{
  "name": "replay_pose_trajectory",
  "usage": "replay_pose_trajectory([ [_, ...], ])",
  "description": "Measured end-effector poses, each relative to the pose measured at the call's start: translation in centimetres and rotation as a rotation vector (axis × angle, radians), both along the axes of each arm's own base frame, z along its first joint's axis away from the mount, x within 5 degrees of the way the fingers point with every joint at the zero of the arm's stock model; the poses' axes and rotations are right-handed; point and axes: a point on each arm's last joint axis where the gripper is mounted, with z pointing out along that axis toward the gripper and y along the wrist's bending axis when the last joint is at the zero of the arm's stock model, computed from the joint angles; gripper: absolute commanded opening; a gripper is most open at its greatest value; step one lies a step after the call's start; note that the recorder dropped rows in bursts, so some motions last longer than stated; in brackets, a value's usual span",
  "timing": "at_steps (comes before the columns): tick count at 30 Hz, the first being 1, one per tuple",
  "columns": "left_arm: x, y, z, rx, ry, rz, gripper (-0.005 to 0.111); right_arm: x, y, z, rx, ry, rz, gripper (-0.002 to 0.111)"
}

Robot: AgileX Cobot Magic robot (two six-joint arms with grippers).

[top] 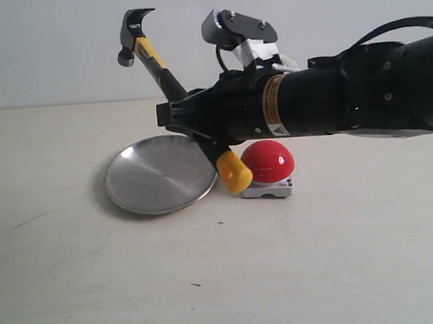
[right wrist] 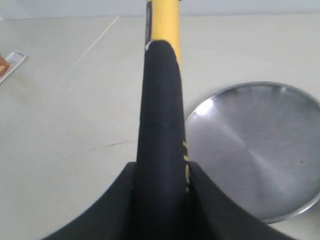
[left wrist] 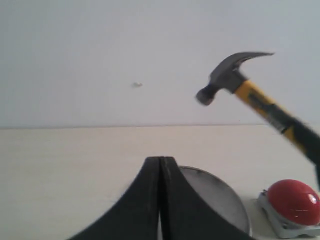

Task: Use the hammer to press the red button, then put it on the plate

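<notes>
Hammer (top: 153, 60) axis diagonal: head high and left in exterior view, yellow end low beside red button (top: 269, 160). Right gripper (top: 189, 120) clamped on handle, arm level. Left gripper (left wrist: 160, 192) fingers together.

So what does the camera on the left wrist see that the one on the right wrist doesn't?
Only the left wrist view shows the red button, the metal head of the hammer up in the air, and the left gripper, shut with nothing in it. Only the right wrist view shows the right gripper clamped on the hammer's black handle, plus a small orange and white item at the picture's edge, too cut off to identify. Both show the silver plate, part of the hammer and the pale table.
</notes>
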Motion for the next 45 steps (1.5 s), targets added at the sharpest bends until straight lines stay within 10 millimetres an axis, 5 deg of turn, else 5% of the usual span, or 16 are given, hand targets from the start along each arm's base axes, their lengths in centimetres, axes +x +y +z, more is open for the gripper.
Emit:
replay_pose_trajectory([
  [7,-3.3,2.3,-3.6,0.037,-0.065,0.070,0.000,-2.8,-2.4,3.7,-0.053,-0.108,-0.055,0.000],
  [13,-5.7,3.4,-3.9,0.042,-0.205,0.062,0.000,-5.4,-4.3,4.4,-0.082,-0.130,-0.100,0.000],
  [29,-11.2,4.4,-6.7,0.006,-0.366,-0.089,0.000,-7.8,-7.5,0.0,-0.317,-0.015,-0.221,0.000],
  [45,-11.7,3.5,-8.7,0.119,-0.196,-0.222,0.000,-7.6,-8.3,-3.1,-0.429,0.106,-0.290,0.000],
])
